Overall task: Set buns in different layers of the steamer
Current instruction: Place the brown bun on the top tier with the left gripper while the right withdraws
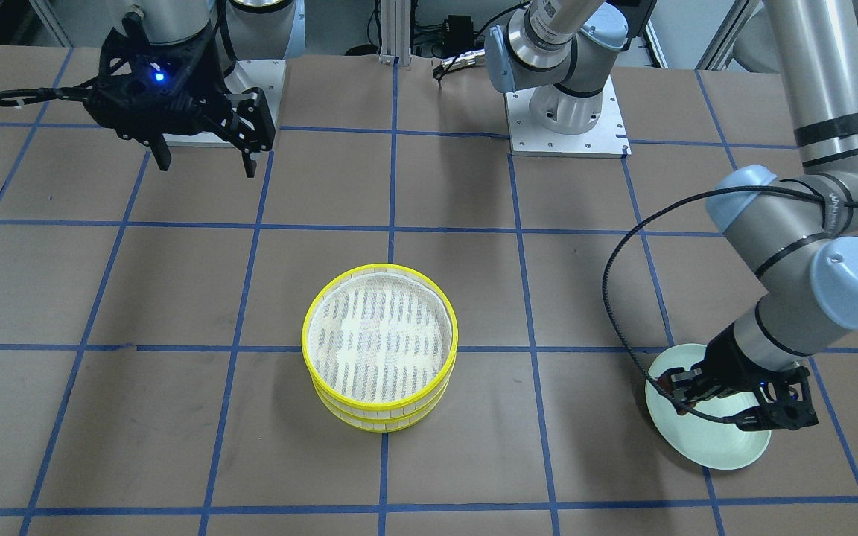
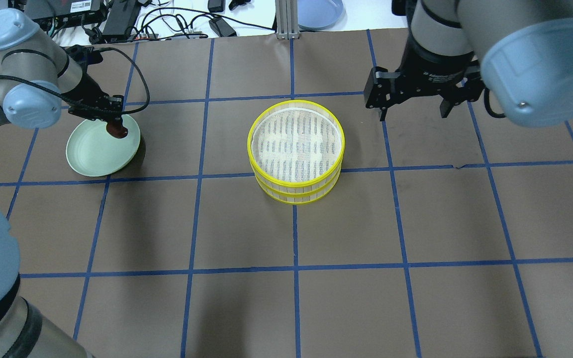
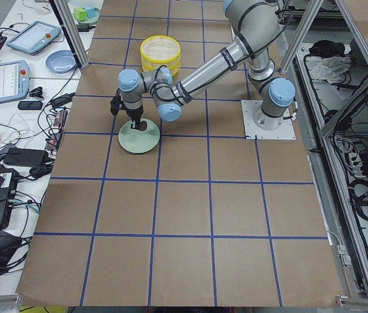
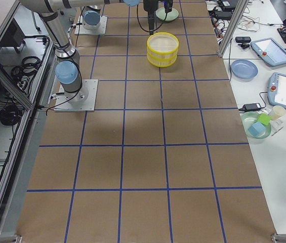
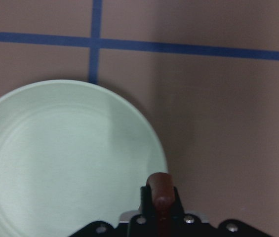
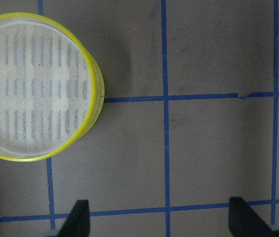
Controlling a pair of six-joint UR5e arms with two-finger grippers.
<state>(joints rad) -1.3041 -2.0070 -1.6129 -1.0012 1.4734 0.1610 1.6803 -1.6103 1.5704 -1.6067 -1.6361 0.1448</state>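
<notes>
The two steamer tiers (image 2: pixel 296 193) stand stacked mid-table, yellow-rimmed; the top tier's white mesh floor is bare. The stack also shows in the front view (image 1: pixel 380 408) and the right wrist view (image 6: pixel 99 94). My left gripper (image 2: pixel 116 128) is shut on the dark reddish-brown bun (image 5: pixel 159 190) and holds it over the edge of the pale green plate (image 2: pixel 92 154). The plate is otherwise bare. My right gripper (image 2: pixel 412 114) is open and empty, hovering beside the steamer on its right. The cream-white bun shows in no view.
The brown table has blue tape grid lines. A blue plate (image 2: pixel 319 10) and cables lie beyond the table's far edge. The arm base plates (image 1: pixel 567 112) sit on the robot's side.
</notes>
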